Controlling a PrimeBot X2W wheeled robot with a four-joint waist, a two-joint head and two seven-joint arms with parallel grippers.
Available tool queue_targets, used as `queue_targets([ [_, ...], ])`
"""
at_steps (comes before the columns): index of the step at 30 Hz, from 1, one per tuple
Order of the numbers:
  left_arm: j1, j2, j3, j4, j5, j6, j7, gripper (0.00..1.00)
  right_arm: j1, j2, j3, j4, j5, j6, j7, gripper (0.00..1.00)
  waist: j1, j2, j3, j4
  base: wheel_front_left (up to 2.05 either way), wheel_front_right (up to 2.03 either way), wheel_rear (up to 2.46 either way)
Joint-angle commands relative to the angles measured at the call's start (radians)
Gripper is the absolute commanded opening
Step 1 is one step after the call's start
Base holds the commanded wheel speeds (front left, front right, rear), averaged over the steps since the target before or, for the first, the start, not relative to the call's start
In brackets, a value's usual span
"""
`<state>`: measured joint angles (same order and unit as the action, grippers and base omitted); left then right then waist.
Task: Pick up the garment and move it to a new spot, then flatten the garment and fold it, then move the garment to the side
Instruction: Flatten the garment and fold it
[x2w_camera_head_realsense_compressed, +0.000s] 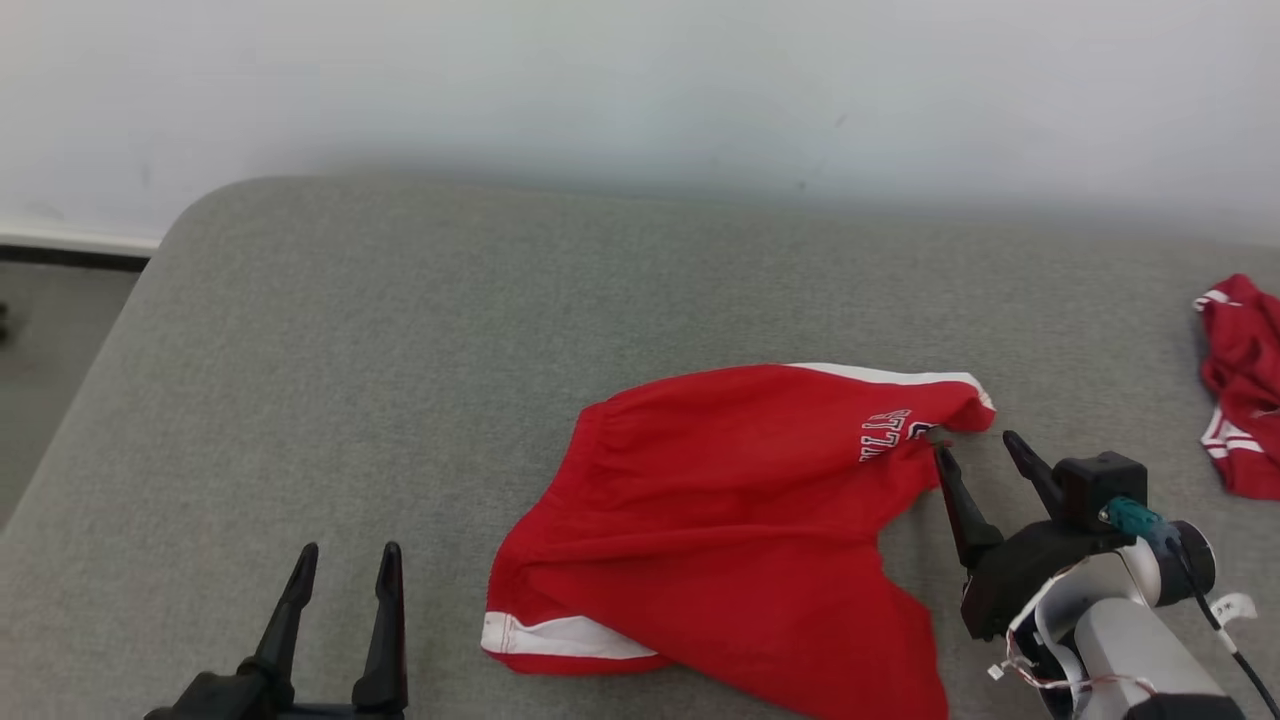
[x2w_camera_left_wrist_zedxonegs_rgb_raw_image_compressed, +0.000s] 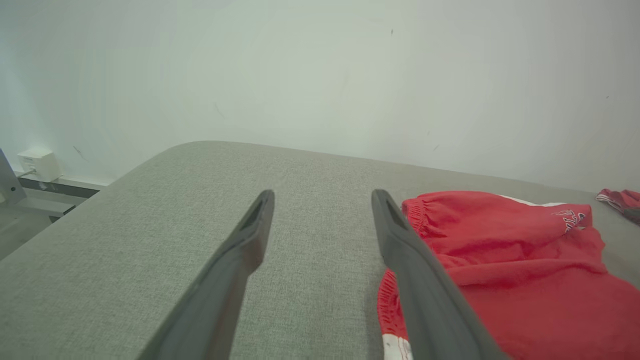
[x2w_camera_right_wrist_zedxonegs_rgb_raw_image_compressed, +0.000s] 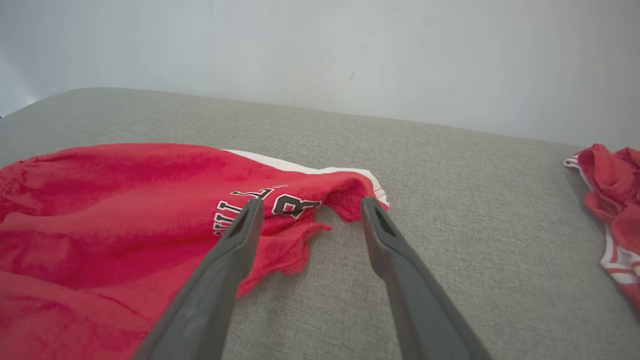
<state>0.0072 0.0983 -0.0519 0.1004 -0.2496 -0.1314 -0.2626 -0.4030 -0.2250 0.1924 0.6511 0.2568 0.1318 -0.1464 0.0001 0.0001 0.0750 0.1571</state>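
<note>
The red garment (x2w_camera_head_realsense_compressed: 730, 520), a pair of shorts, lies crumpled on the grey padded surface (x2w_camera_head_realsense_compressed: 400, 330), its gathered waistband turned toward the left side and its 2 leg openings trimmed with white bands. White lettering (x2w_camera_right_wrist_zedxonegs_rgb_raw_image_compressed: 287, 205) outlined in black sits on the garment's far right leg; "ILL" and an "R" can be read, and the rest is lost in a fold of cloth.

The right gripper (x2w_camera_head_realsense_compressed: 975, 445) is at the garment's right edge, reaching in from the near right with its pale forearm angled toward the lettered leg. Its 2 dark fingers are spread apart with nothing between them. 1 fingertip is at the hem just below the lettering and the other is just beside the white-trimmed corner; whether either touches the cloth cannot be told.

The left gripper (x2w_camera_head_realsense_compressed: 350, 550) hangs to the left of the garment, near its white-banded lower leg but apart from it, fingers pointing away from the robot. Its jaws are likewise wide apart and empty.

A second red garment (x2w_camera_head_realsense_compressed: 1240, 390) with white stripes lies bunched well to the right of the first, apart from it. Beyond the garment stands a pale wall (x2w_camera_head_realsense_compressed: 640, 80).
</note>
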Motion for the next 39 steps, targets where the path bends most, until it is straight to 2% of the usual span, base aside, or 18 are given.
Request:
queue_targets([
  [1,-0.018,-0.006,-0.006,0.002,-0.012,0.002,-0.003,1.0,-0.034,-0.001,0.001,0.039,0.009,-0.003,-0.005,1.0,-0.0001,-0.0001,0.038,0.045,0.0,0.0,0.0],
  [10,-0.043,-0.012,-0.027,0.017,-0.021,0.002,-0.003,1.0,-0.128,0.015,0.006,0.273,0.027,-0.003,0.011,1.0,-0.0001,-0.0001,0.064,0.09,0.0,0.0,0.0],
  [11,-0.044,-0.012,-0.027,0.018,-0.021,0.002,-0.003,1.0,-0.132,0.02,0.012,0.294,0.031,-0.003,0.017,0.93,-0.0001,-0.0001,0.065,0.091,0.0,0.0,0.0],
  [12,-0.044,-0.012,-0.027,0.018,-0.021,0.002,-0.003,1.0,-0.141,0.023,0.016,0.314,0.039,-0.003,0.018,0.5,-0.0001,-0.0001,0.065,0.091,0.0,0.0,0.0],
  [13,-0.044,-0.012,-0.026,0.019,-0.021,0.002,-0.003,1.0,-0.148,0.024,0.025,0.332,0.042,-0.003,0.022,0.0,-0.0001,-0.0001,0.065,0.091,0.0,0.0,0.0],
  [16,-0.043,-0.013,-0.022,0.023,-0.022,0.002,-0.003,1.0,-0.163,0.028,0.045,0.348,0.056,-0.003,-0.028,0.0,-0.0001,-0.0001,0.061,0.082,0.0,0.0,0.0],
  [20,-0.04,-0.015,-0.017,0.022,-0.019,0.002,-0.003,1.0,-0.187,0.017,0.066,0.304,0.073,-0.003,-0.097,0.0,-0.0001,-0.0001,0.053,0.059,0.0,0.0,0.0],
  [27,-0.033,-0.021,-0.014,0.013,-0.022,0.002,-0.003,1.0,-0.178,-0.039,0.066,0.07,0.084,-0.003,-0.119,0.0,-0.0001,-0.0001,0.058,0.024,0.0,0.0,0.0],
  [31,-0.049,-0.028,-0.025,0.011,-0.022,0.002,-0.003,1.0,-0.184,-0.063,0.073,-0.04,0.069,-0.003,-0.119,0.0,-0.0001,-0.0001,0.077,0.026,0.0,0.0,0.0],
  [35,-0.063,-0.034,-0.044,0.021,-0.028,0.002,-0.003,1.0,-0.244,-0.075,0.089,-0.058,0.059,-0.003,-0.088,0.0,-0.0001,-0.0001,0.101,0.053,0.0,0.0,0.0],
  [39,-0.081,-0.039,-0.06,0.029,-0.035,0.002,-0.003,1.0,-0.314,-0.075,0.094,-0.005,0.062,-0.003,-0.049,0.0,-0.0001,-0.0001,0.117,0.084,0.0,0.0,0.0],
])
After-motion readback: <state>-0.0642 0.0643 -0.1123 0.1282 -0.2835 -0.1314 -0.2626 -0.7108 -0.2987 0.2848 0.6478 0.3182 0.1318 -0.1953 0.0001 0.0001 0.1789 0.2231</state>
